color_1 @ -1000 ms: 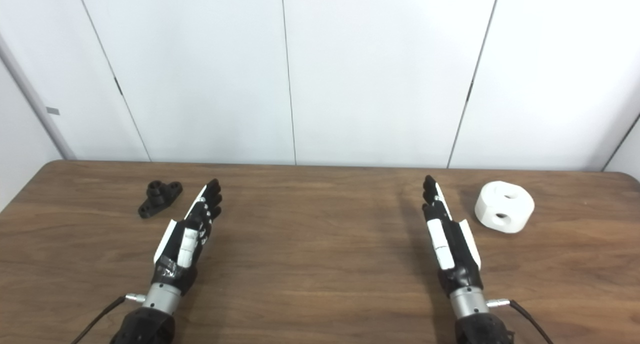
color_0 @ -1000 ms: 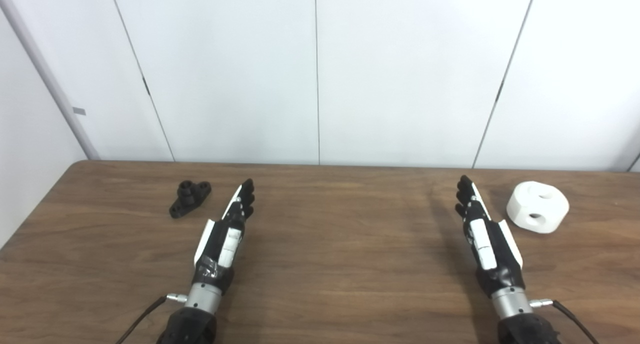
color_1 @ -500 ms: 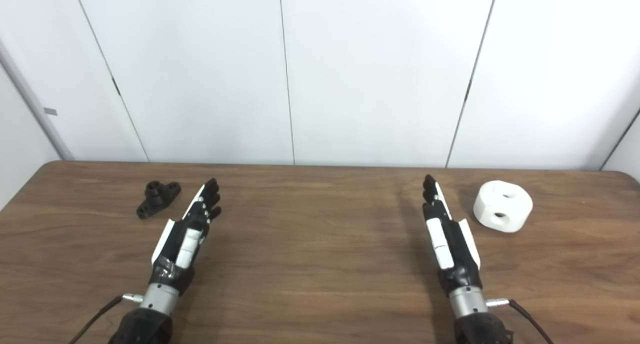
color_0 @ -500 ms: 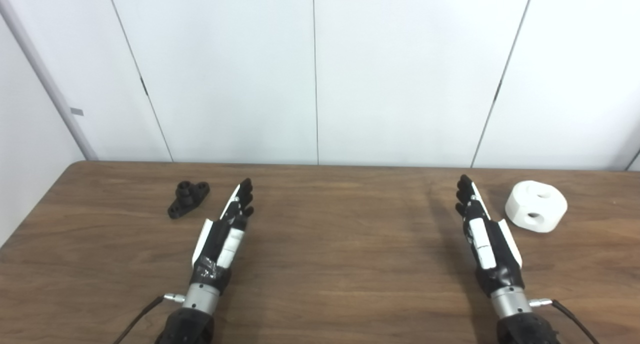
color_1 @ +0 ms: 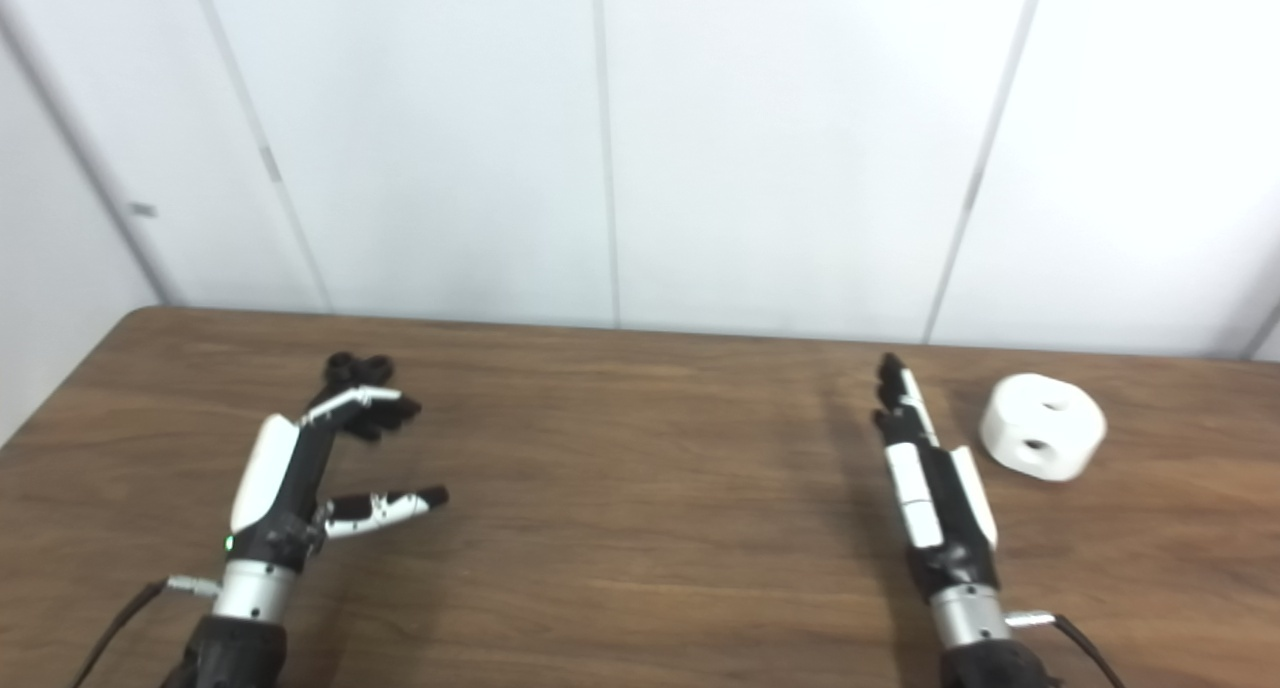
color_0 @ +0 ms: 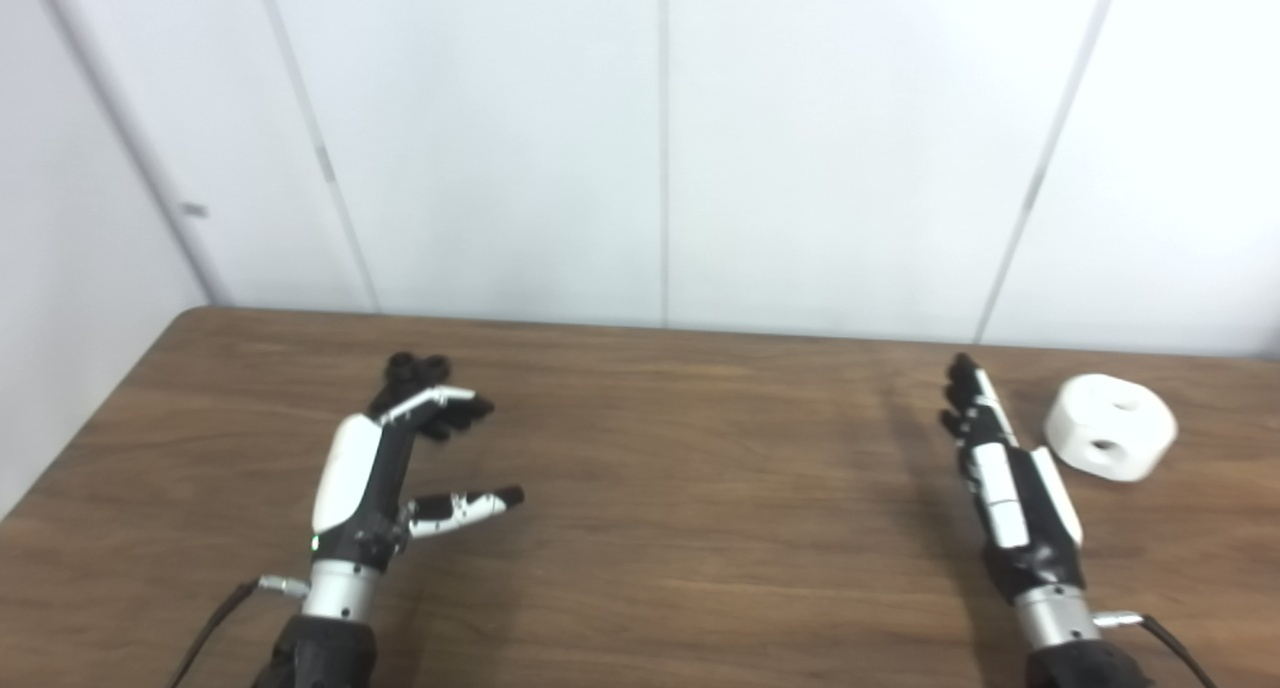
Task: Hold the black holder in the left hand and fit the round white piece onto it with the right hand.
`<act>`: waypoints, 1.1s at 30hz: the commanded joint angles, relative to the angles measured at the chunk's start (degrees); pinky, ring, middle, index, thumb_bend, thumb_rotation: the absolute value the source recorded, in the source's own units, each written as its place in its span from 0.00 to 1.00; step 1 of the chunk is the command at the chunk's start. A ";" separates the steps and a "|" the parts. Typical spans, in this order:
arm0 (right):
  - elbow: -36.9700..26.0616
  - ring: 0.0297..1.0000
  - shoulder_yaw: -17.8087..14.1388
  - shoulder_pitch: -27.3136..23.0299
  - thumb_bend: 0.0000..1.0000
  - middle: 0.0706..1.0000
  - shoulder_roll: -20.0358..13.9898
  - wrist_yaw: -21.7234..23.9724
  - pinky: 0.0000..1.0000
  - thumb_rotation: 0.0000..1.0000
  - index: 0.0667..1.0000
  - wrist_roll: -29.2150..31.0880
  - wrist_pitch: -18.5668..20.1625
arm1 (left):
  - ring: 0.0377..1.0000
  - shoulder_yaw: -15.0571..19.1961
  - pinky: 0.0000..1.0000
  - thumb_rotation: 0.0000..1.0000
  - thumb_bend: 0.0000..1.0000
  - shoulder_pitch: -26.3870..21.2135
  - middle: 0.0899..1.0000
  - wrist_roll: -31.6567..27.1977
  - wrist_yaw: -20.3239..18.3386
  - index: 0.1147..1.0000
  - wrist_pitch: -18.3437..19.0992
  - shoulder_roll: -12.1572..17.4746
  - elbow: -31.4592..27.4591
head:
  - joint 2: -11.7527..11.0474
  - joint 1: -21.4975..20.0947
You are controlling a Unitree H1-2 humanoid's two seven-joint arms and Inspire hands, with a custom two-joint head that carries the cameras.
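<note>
Black holder (color_0: pixel 408 367): far left on the table, mostly hidden behind the left hand's fingers; contact cannot be told.
Round white piece (color_0: pixel 1109 426): far right, lying flat, near the right edge.
Left hand (color_0: pixel 372 463): spread wide, thumb out sideways, holding nothing.
Right hand (color_0: pixel 1005 478): flat, fingers straight, empty, just left of the white piece.
Table (color_0: pixel 700 528): bare wood between the hands.
</note>
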 commanded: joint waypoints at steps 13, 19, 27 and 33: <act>4.35 1.00 0.06 1.31 0.47 1.00 -0.38 0.70 1.00 1.00 1.00 0.79 -2.30 | 0.79 6.40 0.75 0.10 0.87 -1.52 0.79 8.01 19.57 0.76 -7.06 7.14 5.58 | -0.54 1.77; 4.90 1.00 -0.23 1.18 0.45 1.00 -0.88 1.34 1.00 1.00 1.00 1.58 -2.75 | 0.83 7.23 0.81 0.17 0.85 -3.05 0.83 4.75 19.51 0.80 -4.08 7.86 11.02 | -0.80 3.36; 3.92 1.00 -0.88 1.51 0.47 1.00 -1.37 2.16 1.00 1.00 1.00 3.55 -0.96 | 0.93 5.86 0.92 0.32 0.87 -5.19 0.94 -0.35 7.98 0.92 7.26 11.05 14.48 | -1.12 6.37; 3.04 1.00 -1.04 1.57 0.47 1.00 -1.98 2.68 1.00 1.00 1.00 4.23 -0.35 | 0.97 3.07 0.93 0.41 0.92 -6.87 0.96 -1.85 1.45 0.93 12.35 13.71 16.94 | -1.11 7.78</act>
